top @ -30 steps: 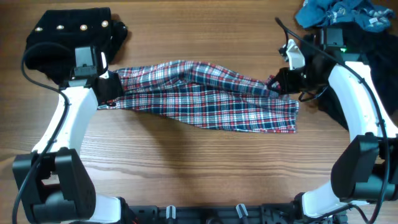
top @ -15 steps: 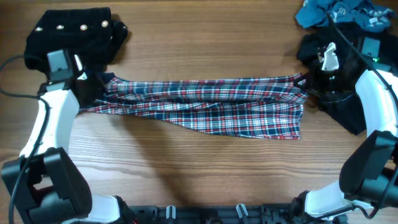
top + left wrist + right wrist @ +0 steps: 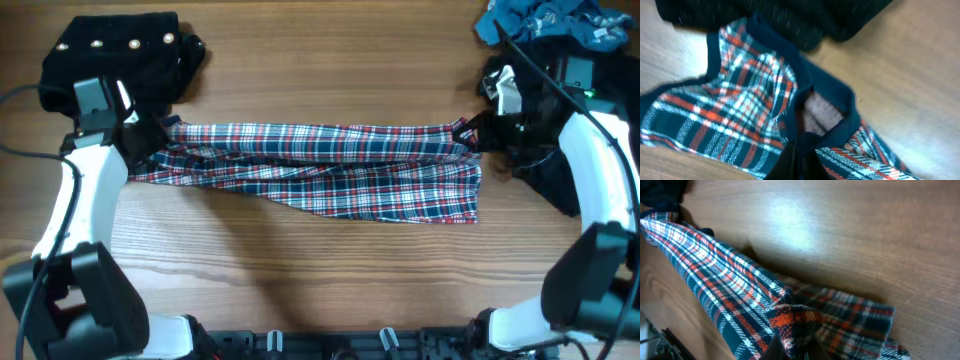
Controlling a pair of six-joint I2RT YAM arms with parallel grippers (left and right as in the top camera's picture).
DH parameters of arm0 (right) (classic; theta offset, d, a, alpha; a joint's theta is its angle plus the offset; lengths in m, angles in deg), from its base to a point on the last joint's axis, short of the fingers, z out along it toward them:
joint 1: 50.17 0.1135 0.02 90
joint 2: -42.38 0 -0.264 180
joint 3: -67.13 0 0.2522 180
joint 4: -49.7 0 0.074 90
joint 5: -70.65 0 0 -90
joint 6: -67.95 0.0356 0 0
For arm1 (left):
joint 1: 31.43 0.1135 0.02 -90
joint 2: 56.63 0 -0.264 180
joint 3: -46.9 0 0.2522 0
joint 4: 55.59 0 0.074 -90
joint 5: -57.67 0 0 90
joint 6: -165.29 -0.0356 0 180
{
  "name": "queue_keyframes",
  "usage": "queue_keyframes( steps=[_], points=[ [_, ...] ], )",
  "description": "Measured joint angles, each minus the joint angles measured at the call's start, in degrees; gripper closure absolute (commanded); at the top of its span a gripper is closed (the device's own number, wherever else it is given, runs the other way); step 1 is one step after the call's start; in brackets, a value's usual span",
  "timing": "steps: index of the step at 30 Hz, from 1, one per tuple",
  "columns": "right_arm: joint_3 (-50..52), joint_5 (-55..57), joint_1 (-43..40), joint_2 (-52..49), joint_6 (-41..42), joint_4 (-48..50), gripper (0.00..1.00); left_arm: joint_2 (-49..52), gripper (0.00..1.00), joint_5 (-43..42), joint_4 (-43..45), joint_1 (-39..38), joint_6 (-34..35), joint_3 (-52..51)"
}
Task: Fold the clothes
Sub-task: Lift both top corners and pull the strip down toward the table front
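Plaid cloth is what I have in both grips right now: the plaid garment (image 3: 320, 170) runs across the middle of the table (image 3: 320, 290) from nine o'clock to three o'clock, pulled into a long straight band. The left gripper (image 3: 150, 135) has its fingers pressed together on the nine o'clock end, and the left wrist view shows the navy hem bunched right at the fingertips. The right gripper (image 3: 470, 135) pinches the three o'clock end in the same way, with a knot of red and navy fabric caught between its fingers.

A second ago the cloth sagged in a slack diagonal, with my arms closer in. Since then I have drawn them apart; the top edge now runs level, and the right arm has eased back a touch from its widest reach. I judge this as the straightening step, with no fold made yet. The lower layer slants towards five o'clock, so it may need smoothing.

The black studded garment (image 3: 120, 50) sits at ten o'clock, touching the plaid's corner. The blue garment (image 3: 550, 20) lies at one o'clock, and another black garment (image 3: 555, 175) sits at three o'clock, under my right arm.
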Motion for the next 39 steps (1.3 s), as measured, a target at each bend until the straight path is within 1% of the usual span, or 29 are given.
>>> queue_keyframes(
  steps=[7,12,17,23,27,30,35,36,38,39],
  points=[
    [0.0,-1.2,0.0,6.8,-4.4,-1.5,0.96,-7.1,0.96,0.0,0.9,0.0,0.0,0.0],
    [0.0,-1.3,0.0,9.9,-7.6,-3.4,0.96,-12.1,0.96,-0.9,-2.3,-0.5,0.0,0.0],
    [0.0,-1.0,0.0,10.0,-9.4,-4.8,0.96,-12.8,0.96,-0.9,-4.8,-3.0,-0.1,0.0],
    [2.1,1.2,0.0,10.1,-10.6,-5.2,0.96,-12.5,0.96,1.2,-4.8,-6.9,-1.2,-0.3],
    [7.2,3.0,0.0,10.1,-7.4,-2.8,0.96,-12.4,0.96,2.7,-4.8,-7.2,-1.4,-2.4],
    [11.4,5.3,0.0,10.1,-0.5,-0.5,0.96,-12.3,0.96,4.0,-5.0,-7.2,-1.5,-4.1],
    [13.2,8.4,0.0,10.1,7.3,0.9,0.96,-12.2,0.96,6.1,-5.0,-7.2,-1.6,-5.5],
    [13.4,9.0,0.0,10.1,8.5,1.2,0.90,-12.2,0.96,6.3,-4.9,-7.2,-1.6,-5.8],
    [14.2,10.4,0.0,10.1,11.1,2.5,0.62,-12.0,0.96,6.7,-4.6,-7.2,-1.6,-6.7],
    [14.7,11.0,0.0,10.1,12.1,3.5,0.44,-11.7,0.96,6.9,-4.6,-7.2,-1.6,-7.0]
  ],
)
